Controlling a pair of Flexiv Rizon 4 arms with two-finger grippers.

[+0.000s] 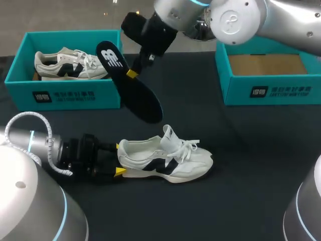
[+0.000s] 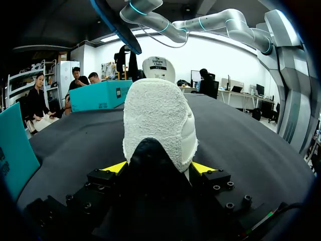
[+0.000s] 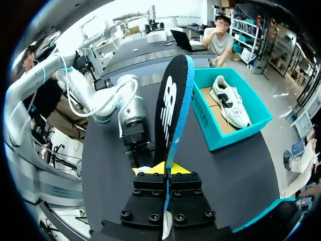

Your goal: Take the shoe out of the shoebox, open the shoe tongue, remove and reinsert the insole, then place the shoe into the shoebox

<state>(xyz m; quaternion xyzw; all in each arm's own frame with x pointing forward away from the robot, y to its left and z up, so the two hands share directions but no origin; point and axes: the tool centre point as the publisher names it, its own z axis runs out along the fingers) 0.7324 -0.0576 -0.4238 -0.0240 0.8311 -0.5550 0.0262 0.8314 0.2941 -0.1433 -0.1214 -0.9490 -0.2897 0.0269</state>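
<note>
Far left: teal left shoebox (image 1: 65,95) with a second shoe (image 1: 70,64) lying inside, toe to the right

Near left: left arm comes in low over the surface (image 1: 241,191). Left gripper (image 1: 119,159) is clamped on the heel of the shoe (image 1: 165,160), one yellow tip on each side (left wrist view confirms it: both tips press the heel (image 2: 158,120), gripper (image 2: 159,168) closed on it)

Shoe sits sole-down on the surface at near centre, toe pointing right, tongue pulled up, laces loose

Above it, the insole (image 1: 130,83) is out of the shoe and in the air, between the left shoebox and the shoe. It is dark with a blue edge, tilted, logo end up and far, other end down towards the shoe. Right gripper (image 1: 131,74) pinches it by the edge around mid-length. In the right wrist view the fingers (image 3: 155,169) are nearly together on the thin insole (image 3: 173,110)

Far right: teal right shoebox (image 1: 271,88), only its cardboard floor showing
</note>
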